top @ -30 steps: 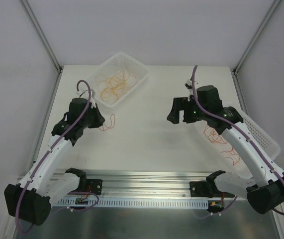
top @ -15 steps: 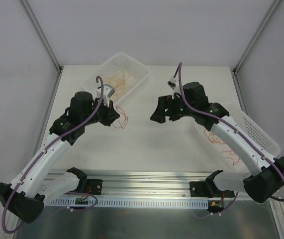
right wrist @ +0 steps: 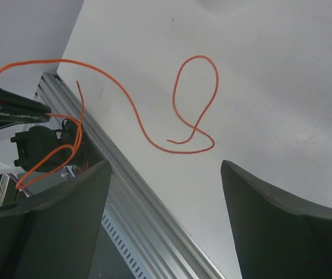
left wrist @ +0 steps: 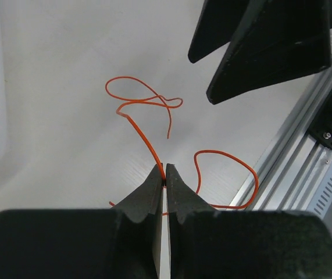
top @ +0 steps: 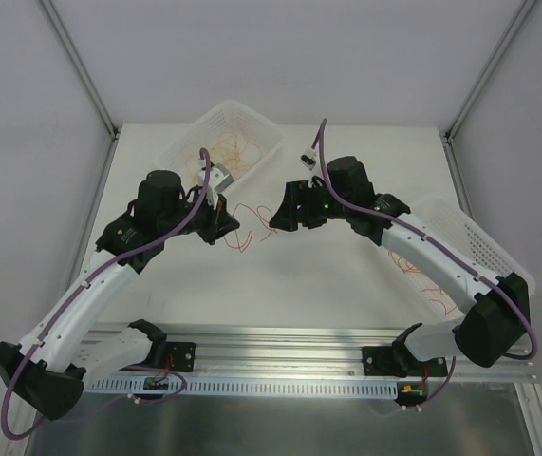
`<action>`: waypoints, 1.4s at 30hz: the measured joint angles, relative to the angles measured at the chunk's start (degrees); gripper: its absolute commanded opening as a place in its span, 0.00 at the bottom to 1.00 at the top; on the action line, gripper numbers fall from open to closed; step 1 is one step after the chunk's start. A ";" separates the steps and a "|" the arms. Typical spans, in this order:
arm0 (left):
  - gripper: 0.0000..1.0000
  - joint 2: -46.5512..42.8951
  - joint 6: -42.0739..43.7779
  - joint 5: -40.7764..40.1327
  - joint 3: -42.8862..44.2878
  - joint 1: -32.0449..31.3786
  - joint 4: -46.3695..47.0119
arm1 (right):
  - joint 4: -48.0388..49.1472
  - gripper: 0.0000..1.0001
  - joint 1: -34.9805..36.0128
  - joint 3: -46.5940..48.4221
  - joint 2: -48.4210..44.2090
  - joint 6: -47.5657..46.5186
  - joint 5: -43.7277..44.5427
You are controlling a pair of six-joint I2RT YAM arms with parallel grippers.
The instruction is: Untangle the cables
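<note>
My left gripper (top: 225, 226) is shut on a thin red-orange cable (top: 249, 224) and holds it over the table's middle. In the left wrist view the strand runs up out of the closed fingertips (left wrist: 164, 174) into curly loops (left wrist: 145, 102); another loop hangs to the right. My right gripper (top: 276, 217) is open and empty, just right of the cable, facing the left gripper. In the right wrist view the cable's loop (right wrist: 199, 57) lies ahead of the open gripper (right wrist: 166, 168). Orange cables (top: 223, 152) lie in the back basket, red ones (top: 424, 281) in the right basket.
A white basket (top: 263, 130) stands at the back left of centre. A second white basket (top: 498, 249) stands at the right edge, partly under the right arm. An aluminium rail (top: 280, 337) runs along the table's near edge.
Both grippers have moved towards the middle of the table. The left one carried the red-orange cable rightwards; the right one swung left and now stands close to it.
</note>
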 measured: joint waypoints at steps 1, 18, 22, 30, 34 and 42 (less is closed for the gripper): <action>0.00 0.00 0.37 0.96 0.02 -0.22 -0.13 | 0.09 0.79 0.00 -0.02 0.33 0.09 0.11; 0.00 1.55 3.48 14.10 0.70 -0.66 -0.57 | 0.24 0.61 -0.04 1.33 4.70 -0.61 -0.07; 0.00 1.77 3.48 15.43 1.29 -1.09 -0.57 | 0.00 0.55 -0.04 1.33 5.97 -0.48 0.00; 0.00 2.27 3.45 16.06 2.93 -2.60 -0.55 | -0.42 0.47 -0.04 1.33 7.67 -0.07 -0.13; 0.00 2.34 3.43 16.04 2.95 -2.95 -0.57 | -0.26 0.45 -0.04 1.33 8.15 0.28 -1.05; 0.00 2.82 3.45 16.02 3.21 -3.52 -0.55 | -0.04 0.40 -0.04 1.31 8.41 0.83 -2.97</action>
